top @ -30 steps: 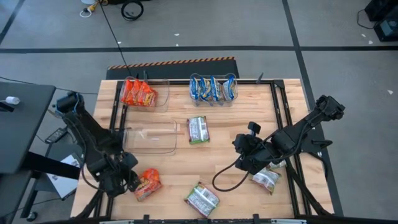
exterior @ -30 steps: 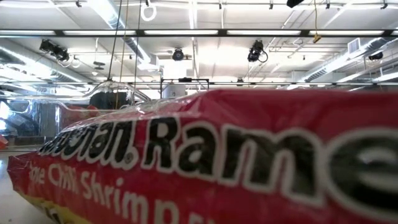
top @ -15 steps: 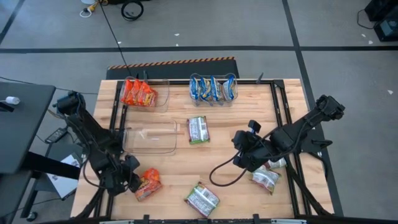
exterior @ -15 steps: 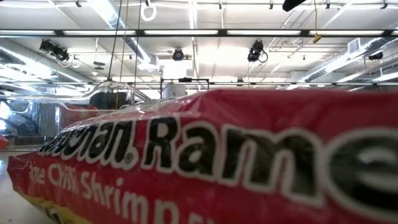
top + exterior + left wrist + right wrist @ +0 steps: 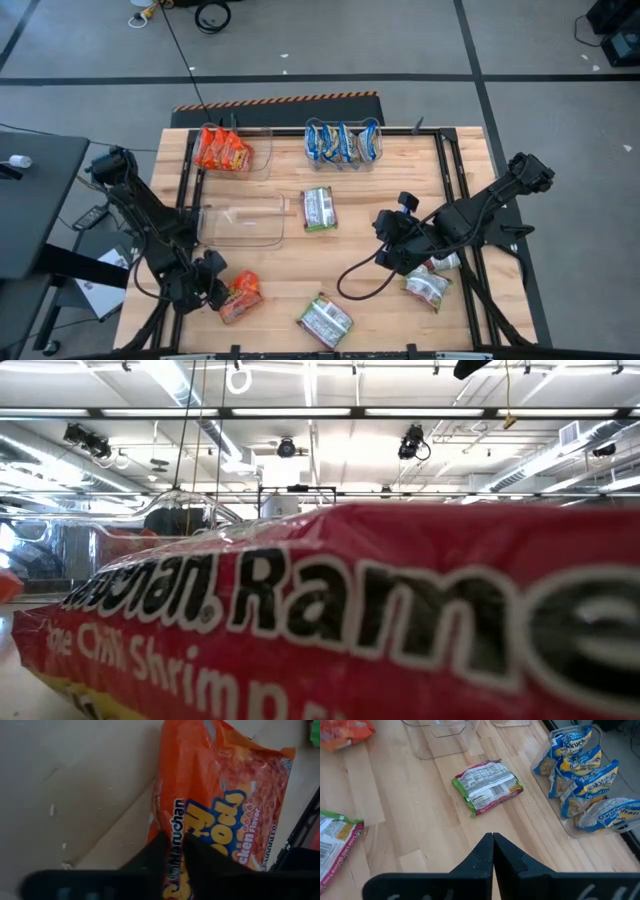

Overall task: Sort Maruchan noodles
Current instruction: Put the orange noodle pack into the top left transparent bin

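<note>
Orange packet [image 5: 240,296] near the table's front-left corner, lying flat, being nipped at its edge by the left pincer [image 5: 213,293]. In the left wrist view, both dark fingers [image 5: 155,855] still apart over the printed wrapper [image 5: 220,815]: closing on the packet, probably for lifting toward the bin [image 5: 224,149] at the back-left corner, already holding orange packets. Whether the packet has left the wood yet: cannot tell.

Blue-and-yellow packets [image 5: 343,142] standing on edge in a second clear bin at the back edge, centre, so that kind appears sorted. An empty clear bin [image 5: 244,221] left of centre, likely meant for the green kind. 4 green-and-white packets loose on the table: 1 near the centre [image 5: 319,208], 1 at the front edge [image 5: 324,320], 2 toward the front-right [image 5: 428,288].

Right pincer [image 5: 385,238] hovering right of centre, fingers shut on nothing, waiting above the wood with the central green packet [image 5: 487,787] ahead of it.

Low view's lower half filled by a red packet [image 5: 330,620] right against the lens; the table and both arms hidden there. Part of one front-right green packet covered by the right arm.
</note>
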You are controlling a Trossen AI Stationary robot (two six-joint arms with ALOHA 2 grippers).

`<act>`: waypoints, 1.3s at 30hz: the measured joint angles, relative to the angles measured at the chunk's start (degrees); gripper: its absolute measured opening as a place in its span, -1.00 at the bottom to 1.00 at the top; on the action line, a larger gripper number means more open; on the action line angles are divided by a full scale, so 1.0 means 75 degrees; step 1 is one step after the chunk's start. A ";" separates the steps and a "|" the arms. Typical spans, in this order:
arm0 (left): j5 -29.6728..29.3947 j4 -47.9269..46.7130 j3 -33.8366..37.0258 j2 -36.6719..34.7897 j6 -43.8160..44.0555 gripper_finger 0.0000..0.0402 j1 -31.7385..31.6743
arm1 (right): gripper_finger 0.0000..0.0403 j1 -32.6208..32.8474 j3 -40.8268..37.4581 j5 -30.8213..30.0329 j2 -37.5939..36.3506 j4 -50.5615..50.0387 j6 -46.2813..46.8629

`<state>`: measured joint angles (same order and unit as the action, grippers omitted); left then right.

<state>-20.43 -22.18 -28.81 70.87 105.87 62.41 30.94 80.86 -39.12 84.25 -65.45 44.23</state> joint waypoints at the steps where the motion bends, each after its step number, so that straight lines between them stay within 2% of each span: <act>1: 0.0026 0.0039 -0.0001 0.0000 0.0030 -0.80 0.0000 | -0.94 0.0000 0.0000 -0.0008 0.0000 0.0000 -0.0076; 3: 0.0138 0.0141 -0.0001 -0.0003 0.0223 -0.93 0.0000 | -0.93 0.0000 0.0000 -0.0006 0.0000 -0.0003 -0.0250; 6: 0.0365 0.0224 -0.0188 0.0000 0.0481 -0.94 0.0000 | -0.94 0.0000 0.0000 0.0096 -0.0007 -0.0040 -0.0652; 12: 0.0309 -0.0028 -0.1567 -0.0129 0.0581 -0.96 -0.0171 | -0.94 0.0000 0.0000 0.0414 -0.0143 -0.0354 -0.1621; 15: -0.0225 -0.0455 -0.2568 -0.0166 -0.0003 -0.96 -0.0536 | -0.94 0.0000 0.0000 0.0384 -0.0250 -0.0522 -0.2094; 20: -0.1707 -0.1593 -0.4282 -0.0166 -0.1906 -0.97 -0.1488 | -0.94 0.0000 0.0000 0.0365 -0.0441 -0.0536 -0.2978; 25: -0.3236 -0.2939 -0.5549 -0.0169 -0.3637 -0.97 -0.2707 | -0.94 0.0007 0.0000 0.0373 -0.0617 -0.0548 -0.3367; 29: -0.3820 -0.3851 -0.6146 -0.0169 -0.4656 -0.96 -0.3974 | -0.94 0.0119 0.0000 0.0418 -0.0756 -0.0569 -0.3230; 35: -0.3373 -0.4671 -0.6513 -0.0169 -0.5823 -0.96 -0.6556 | -0.94 0.0443 0.0000 0.0428 -0.0804 -0.0824 -0.2313; 39: -0.2301 -0.4745 -0.6570 -0.0164 -0.7295 -0.95 -0.8557 | -0.94 0.0723 0.0003 0.0467 -0.0752 -0.1119 -0.1699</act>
<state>-37.69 -57.77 -78.08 69.64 51.16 -1.77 36.36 80.88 -35.62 78.61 -73.84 31.48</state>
